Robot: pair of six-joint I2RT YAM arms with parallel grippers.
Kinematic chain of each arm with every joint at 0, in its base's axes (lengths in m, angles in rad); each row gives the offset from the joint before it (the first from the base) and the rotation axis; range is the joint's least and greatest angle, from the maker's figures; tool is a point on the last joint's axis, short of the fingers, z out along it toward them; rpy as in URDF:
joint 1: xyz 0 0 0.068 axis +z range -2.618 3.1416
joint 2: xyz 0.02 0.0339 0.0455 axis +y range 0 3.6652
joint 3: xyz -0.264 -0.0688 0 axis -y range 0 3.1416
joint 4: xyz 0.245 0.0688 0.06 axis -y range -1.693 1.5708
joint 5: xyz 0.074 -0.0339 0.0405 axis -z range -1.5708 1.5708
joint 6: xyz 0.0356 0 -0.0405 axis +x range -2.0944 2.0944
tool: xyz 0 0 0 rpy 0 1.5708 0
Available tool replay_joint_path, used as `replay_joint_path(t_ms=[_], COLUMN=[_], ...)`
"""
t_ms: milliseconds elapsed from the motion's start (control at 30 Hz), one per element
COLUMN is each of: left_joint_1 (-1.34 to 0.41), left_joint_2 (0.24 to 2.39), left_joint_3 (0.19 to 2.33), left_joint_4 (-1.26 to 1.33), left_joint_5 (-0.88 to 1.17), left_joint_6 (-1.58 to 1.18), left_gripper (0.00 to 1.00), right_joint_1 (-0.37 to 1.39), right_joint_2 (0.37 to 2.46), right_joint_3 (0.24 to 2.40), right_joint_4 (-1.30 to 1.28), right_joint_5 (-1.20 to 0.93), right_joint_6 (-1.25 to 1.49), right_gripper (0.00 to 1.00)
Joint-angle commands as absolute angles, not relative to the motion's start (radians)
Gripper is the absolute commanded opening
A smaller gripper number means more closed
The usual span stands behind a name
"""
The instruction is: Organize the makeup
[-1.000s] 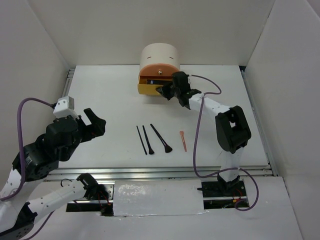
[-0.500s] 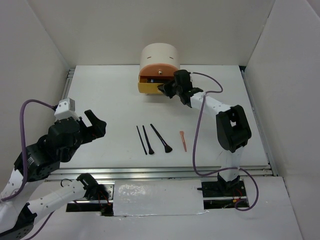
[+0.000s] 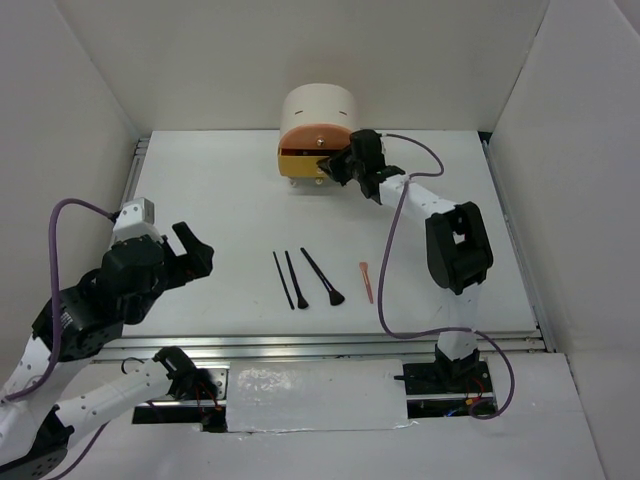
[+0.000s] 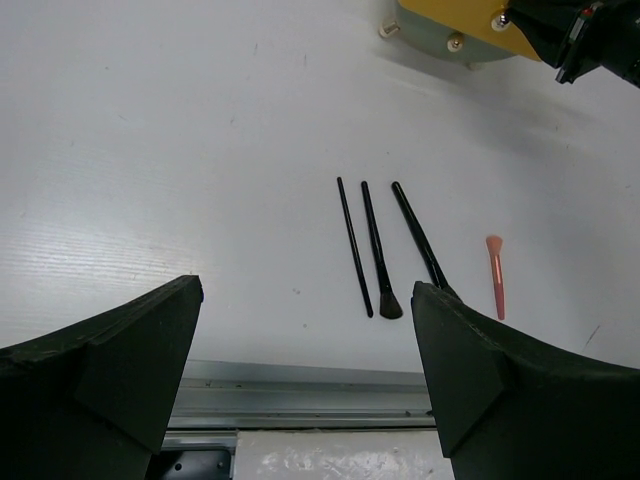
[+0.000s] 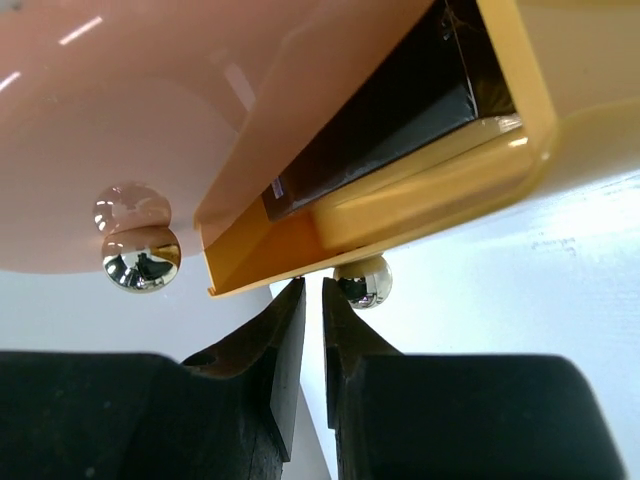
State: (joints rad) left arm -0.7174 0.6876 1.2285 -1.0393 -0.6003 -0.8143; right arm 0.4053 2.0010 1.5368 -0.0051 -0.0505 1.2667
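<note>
White table, white walls on three sides.

1. Left gripper, nearest the bases: jaws wide apart, nothing held, hovering above the table.
2. Ahead of it and slightly to its right, approx. between its fingers in the left wrist view, lay a thin black stick and a thin black brush, side by side and not touching. Just right of them was the thicker black brush, flared head at the near end.
3. The salmon-pink stick lay right of the brush and apart from it.
4. Long axes of all four ran near-to-far, roughly along the left gripper's reach and slightly slanted. Judgement: a pick needs the jaws turned across that axis. The left arm was nearer.
5. Right gripper, far end, at the cream organizer: jaws almost closed, slim gap, nothing between. Tips sat at the front of the yellow drawer, beside its knob.
6. Dark grey box lay inside that drawer.

Hidden:
- The right finger cut off the thicker brush's head in the wrist view.
- Rest of the drawer contents could not be seen.
- No teal stick found.
</note>
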Motion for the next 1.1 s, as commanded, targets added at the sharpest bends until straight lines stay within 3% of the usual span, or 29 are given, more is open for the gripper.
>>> replay_joint_path(t_ms=[0, 200, 433, 667, 967, 1033, 1067], left_joint_1=[-0.713, -0.713, -0.713, -0.713, -0.713, -0.713, -0.713], left_joint_2=[0.695, 0.698, 0.687, 0.678, 0.667, 0.661, 0.66], left_joint_3=[1.226, 1.213, 1.197, 1.187, 1.172, 1.166, 1.163], left_joint_4=[-1.022, -1.022, -1.017, -1.014, -1.005, -1.002, -0.999], left_joint_5=[-0.601, -0.611, -0.617, -0.615, -0.609, -0.607, -0.606], left_joint_6=[-0.789, -0.782, -0.778, -0.77, -0.765, -0.764, -0.762], left_gripper=[0.99, 0.99, 0.99, 0.99, 0.99, 0.99, 0.99], right_joint_1=[0.391, 0.388, 0.388, 0.373, 0.385, 0.384, 0.383], right_joint_2=[2.054, 2.1, 2.097, 2.106, 2.066, 2.048, 2.042], right_joint_3=[1.597, 1.678, 1.654, 1.605, 1.476, 1.416, 1.387], right_joint_4=[-0.012, -0.029, 0.006, 0.173, 0.383, 0.449, 0.465], right_joint_5=[-0.015, -0.002, 0.048, 0.026, 0.029, 0.038, 0.04], right_joint_6=[1.259, 1.272, 1.266, 1.224, 1.189, 1.198, 1.2], right_gripper=[0.2, 0.2, 0.38, 0.39, 0.22, 0.13, 0.03])
